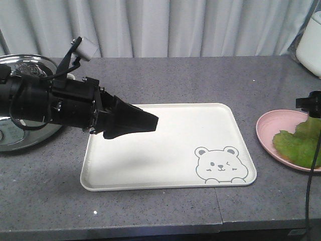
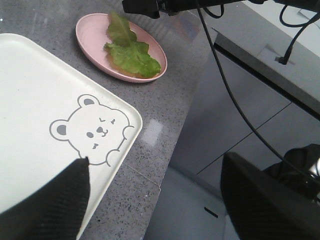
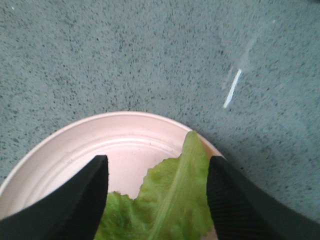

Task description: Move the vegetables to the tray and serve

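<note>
– Right gripper (image 3: 157, 167) hangs over the pink plate (image 3: 60, 150), jaws wide apart and holding nothing. The lettuce leaf (image 3: 175, 200) lies between them at the bottom centre of the wrist view.

– So the step in hand is the pickup?

– I judge so. The leaf is on the plate, at the right edge of the front view. The tray (image 1: 165, 150) fills the middle of that frame and carries only its printed bear (image 1: 219, 165).

– How is it done well?

– Come down until the pads sit on either side of the pale rib, not the frilly edge, which would probably tear or slip. Close gently. Lift straight up until the leaf hangs free of the plate's rim, then carry it across to the tray.

– And the other arm?

– The left gripper (image 2: 156, 162) hovers over the tray's left part, fingers spread, also with nothing in it. It may have to give way so the leaf has room to land.

– Counts?

– 1 lettuce leaf, 1 pink plate, 1 tray, 1 bear, 2 grippers.
</note>
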